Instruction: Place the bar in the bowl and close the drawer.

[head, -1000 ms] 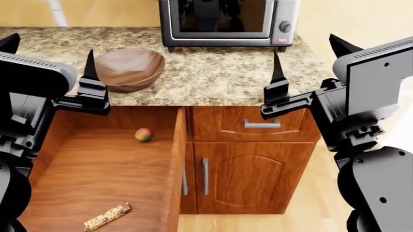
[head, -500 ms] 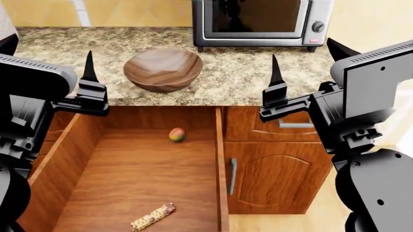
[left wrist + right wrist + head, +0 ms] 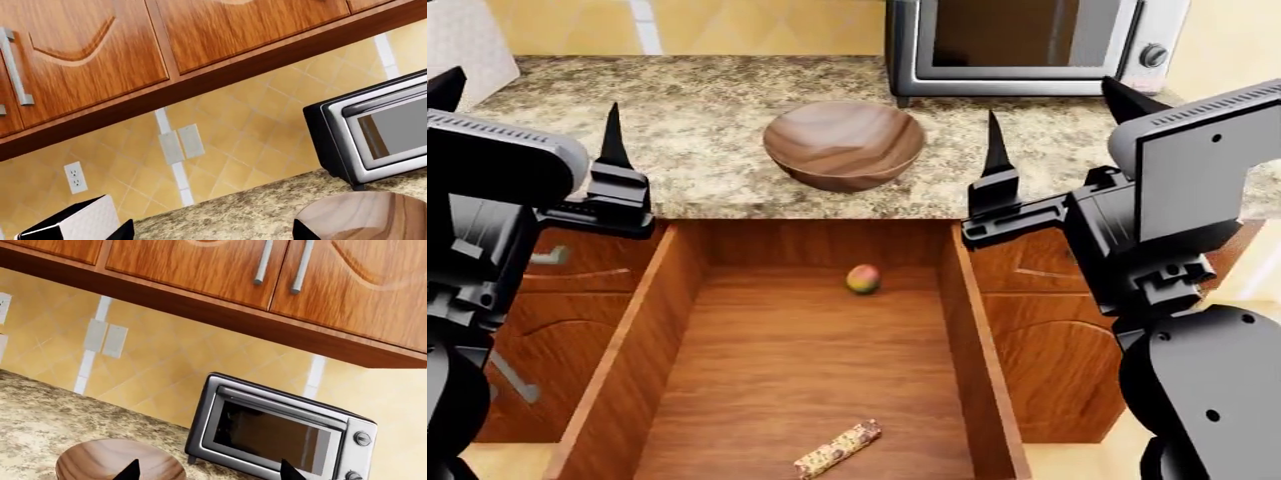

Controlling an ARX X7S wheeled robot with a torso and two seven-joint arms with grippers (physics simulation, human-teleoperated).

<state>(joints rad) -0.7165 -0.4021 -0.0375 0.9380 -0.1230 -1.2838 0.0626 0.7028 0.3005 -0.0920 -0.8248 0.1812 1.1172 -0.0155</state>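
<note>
I see the drawer [image 3: 667,330] pulled open below me; the granola bar [image 3: 838,449] lies at its near end, a small fruit [image 3: 862,279] at the far end. The wooden bowl [image 3: 843,144] sits on the granite counter [image 3: 694,110] before the toaster oven [image 3: 1028,45]. Left gripper [image 3: 213,231] and right gripper [image 3: 208,471] are both spread apart, empty.

One bar [image 3: 838,449], one bowl [image 3: 843,144], one fruit [image 3: 862,279]

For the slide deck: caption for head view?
Drawer open with bar inside; bowl empty on counter.
</note>
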